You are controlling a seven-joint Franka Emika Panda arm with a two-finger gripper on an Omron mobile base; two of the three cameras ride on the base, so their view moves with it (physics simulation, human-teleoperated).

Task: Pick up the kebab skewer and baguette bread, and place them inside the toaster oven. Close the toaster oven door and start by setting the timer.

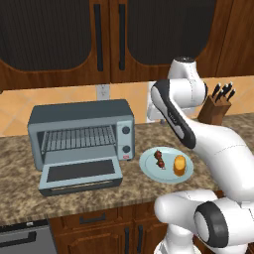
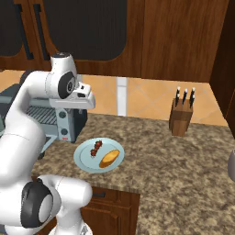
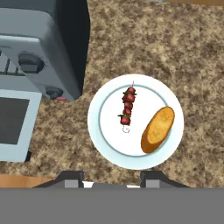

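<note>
On a pale blue plate (image 3: 101, 141) on the stone counter lie the kebab skewer (image 3: 127, 107) and the baguette bread (image 3: 158, 129), side by side without touching. They also appear as skewer (image 1: 159, 159) and baguette (image 1: 179, 164), and as skewer (image 2: 96, 148) and baguette (image 2: 110, 158). Left of the plate stands the toaster oven (image 1: 79, 116), its door (image 1: 82, 176) folded down flat and the wire rack bare. My gripper (image 3: 113, 181) hovers well above the plate's near rim, open, its fingers wide apart with nothing between them.
Two dark knobs (image 1: 126, 130) sit on the oven's right panel, close to the plate. A wooden knife block (image 2: 180, 117) stands at the back right by the wall. Dark wood cabinets hang overhead. The counter's front edge runs just below the plate.
</note>
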